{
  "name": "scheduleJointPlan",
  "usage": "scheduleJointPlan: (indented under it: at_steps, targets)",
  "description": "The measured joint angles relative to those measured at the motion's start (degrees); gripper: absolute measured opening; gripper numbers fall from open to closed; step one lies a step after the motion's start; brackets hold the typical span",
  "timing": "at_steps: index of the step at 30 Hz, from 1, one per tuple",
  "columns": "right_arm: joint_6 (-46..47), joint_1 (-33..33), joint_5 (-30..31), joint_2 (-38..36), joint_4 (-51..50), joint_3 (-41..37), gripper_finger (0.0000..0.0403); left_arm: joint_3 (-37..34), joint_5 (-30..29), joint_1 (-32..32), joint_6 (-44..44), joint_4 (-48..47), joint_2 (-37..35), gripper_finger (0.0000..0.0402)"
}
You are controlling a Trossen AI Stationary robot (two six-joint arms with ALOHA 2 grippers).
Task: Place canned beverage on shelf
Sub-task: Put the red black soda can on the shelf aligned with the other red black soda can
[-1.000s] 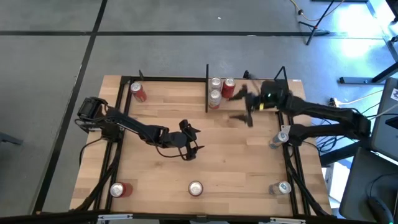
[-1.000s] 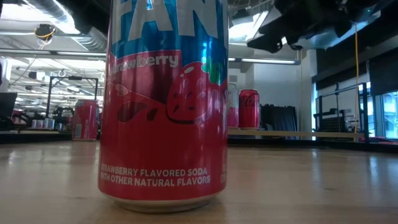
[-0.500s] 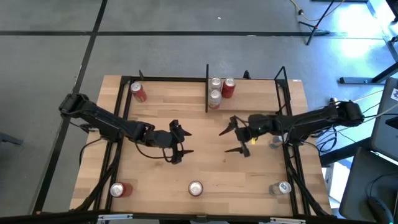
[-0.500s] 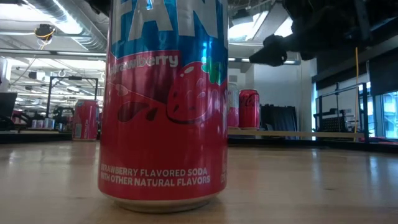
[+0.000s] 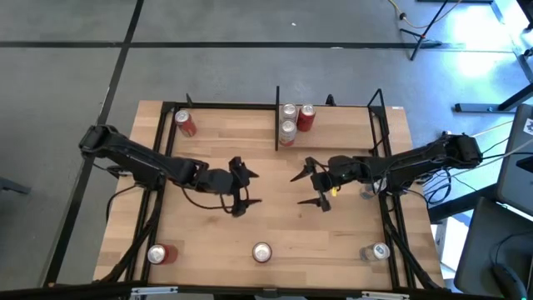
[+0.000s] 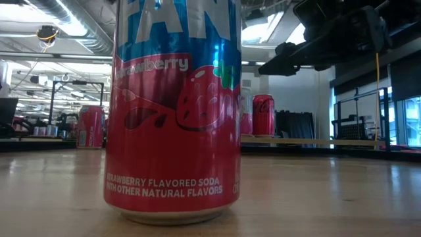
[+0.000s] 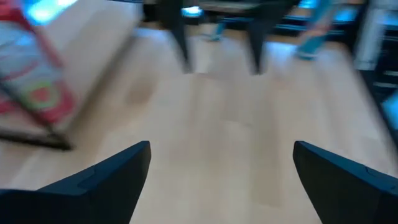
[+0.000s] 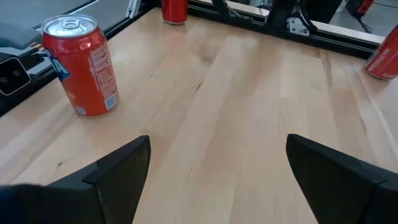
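The table (image 5: 275,225) carries the shelf (image 5: 329,117) at twelve o'clock, holding three cans (image 5: 293,122). The left gripper (image 5: 244,193) at nine and right gripper (image 5: 310,188) at three hover mid-table, both spread and empty. A strawberry soda can (image 5: 261,252) stands at six.

The table (image 5: 275,225) is pale butcher-block wood with fine grain and a smooth, faintly satiny finish, edged by a thin matt black metal frame (image 5: 171,137). The cans are glossy printed metal: the strawberry soda can (image 6: 174,108) at six o'clock has a shiny red and blue coat and a bare bright rim at its foot, and the red can (image 8: 81,65) at seven o'clock shows a brushed silver lid. The floor (image 5: 67,75) around the table looks like matt grey concrete, and the fingers (image 8: 118,171) of both grippers are matt black plastic.
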Motion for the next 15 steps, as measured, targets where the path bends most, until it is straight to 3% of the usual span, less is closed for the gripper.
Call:
scheduleJointPlan:
  at_steps: [3, 7, 15]
  targets:
    - [-0.8, 0.0, 0.0, 0.0, -0.04, 0.0, 0.0357, 3.69, 2.72, -1.68, -3.34, -4.71, -0.23, 0.0382]
    - [-2.05, 0.0, 0.0, 0.0, -0.08, 0.0, 0.0357, 9.44, 1.45, -4.6, -14.22, -20.8, -0.04, 0.0383]
    - [-4.54, 0.0, -0.02, 0.02, -0.52, 0.0, 0.0357, 15.74, 3.12, -11.31, -51.42, -56.21, -0.01, 0.0383]
